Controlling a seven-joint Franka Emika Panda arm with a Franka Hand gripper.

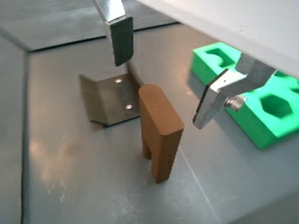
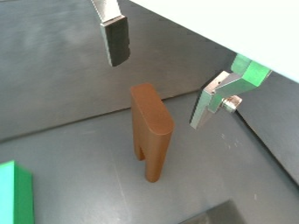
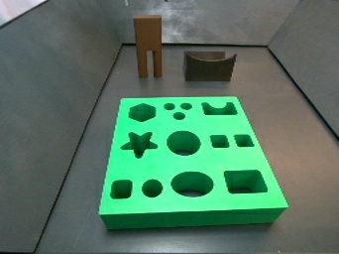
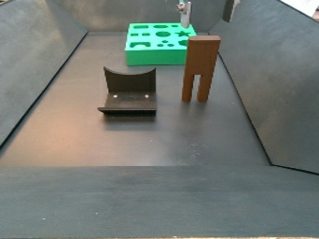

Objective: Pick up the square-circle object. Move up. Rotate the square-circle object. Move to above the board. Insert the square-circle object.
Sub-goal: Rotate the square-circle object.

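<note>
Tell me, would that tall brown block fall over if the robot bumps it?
Probably: the square-circle object stands tall and narrow on two thin prongs, so a sideways nudge could tip it. It looks solid and stiff, unlikely to bend. The open gripper hangs above it, not touching.

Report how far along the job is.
Nothing is done yet: the brown block stands upright on the floor, prongs down, apart from the board. In hand: the end effector hangs open above the block, fingers either side of its top in both wrist views, not touching it. Left: close on the block, lift, rotate it, carry it over the board and insert it. The fixture stands beside the block.
</note>
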